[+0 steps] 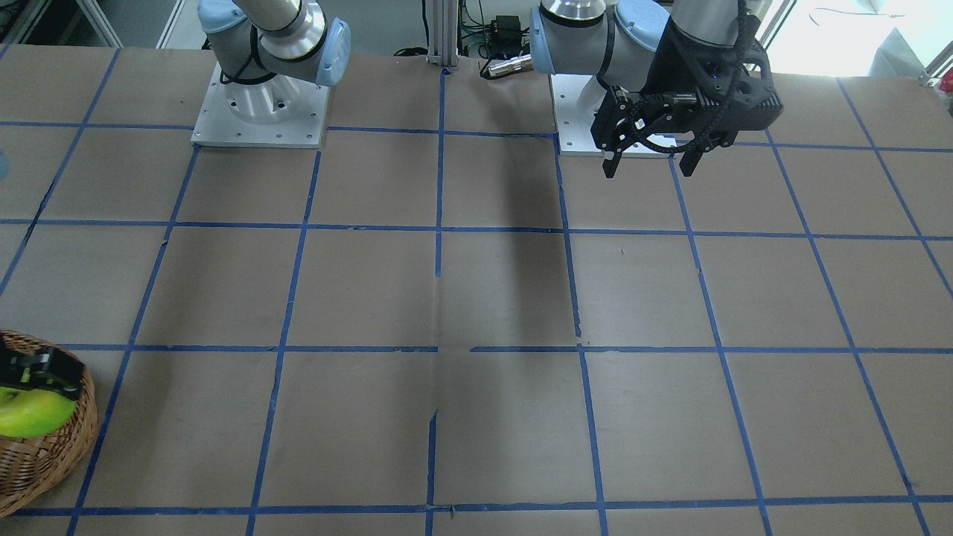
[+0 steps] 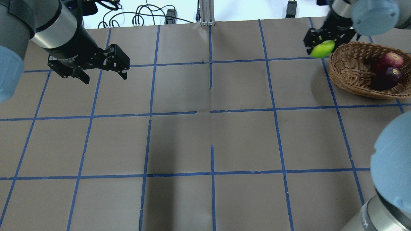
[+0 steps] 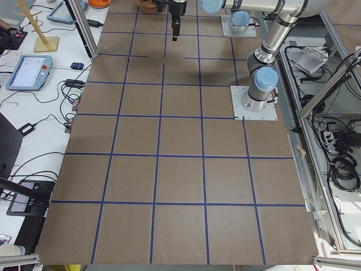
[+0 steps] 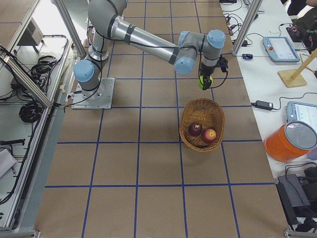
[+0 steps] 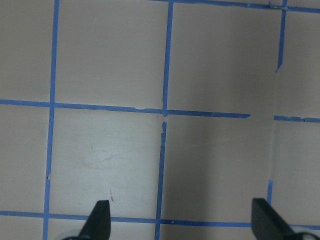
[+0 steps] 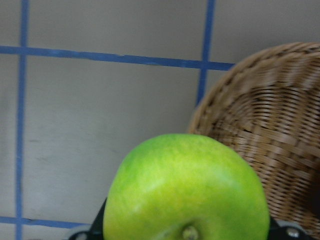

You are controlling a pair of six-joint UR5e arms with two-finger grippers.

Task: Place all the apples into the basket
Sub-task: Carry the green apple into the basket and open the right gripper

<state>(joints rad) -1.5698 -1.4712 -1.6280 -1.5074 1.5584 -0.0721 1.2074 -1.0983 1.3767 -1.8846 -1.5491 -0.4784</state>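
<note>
The lime green apple (image 2: pixel 323 49) is held in my right gripper (image 2: pixel 321 43), in the air just outside the wicker basket's (image 2: pixel 341 77) rim. In the right wrist view the green apple (image 6: pixel 185 190) fills the bottom and the basket (image 6: pixel 270 135) is at the right. The red apple (image 2: pixel 393 59) and the dark purple apple (image 2: pixel 389 75) lie inside the basket. My left gripper (image 2: pixel 105 78) is open and empty, hovering over bare table far from the basket; it also shows in the front view (image 1: pixel 651 160).
The table is brown paper with a blue tape grid (image 2: pixel 210 110). The arm bases (image 1: pixel 260 112) stand at the robot's side. Tablets, cables and an orange bucket (image 4: pixel 290 141) lie on a bench beyond the basket's end.
</note>
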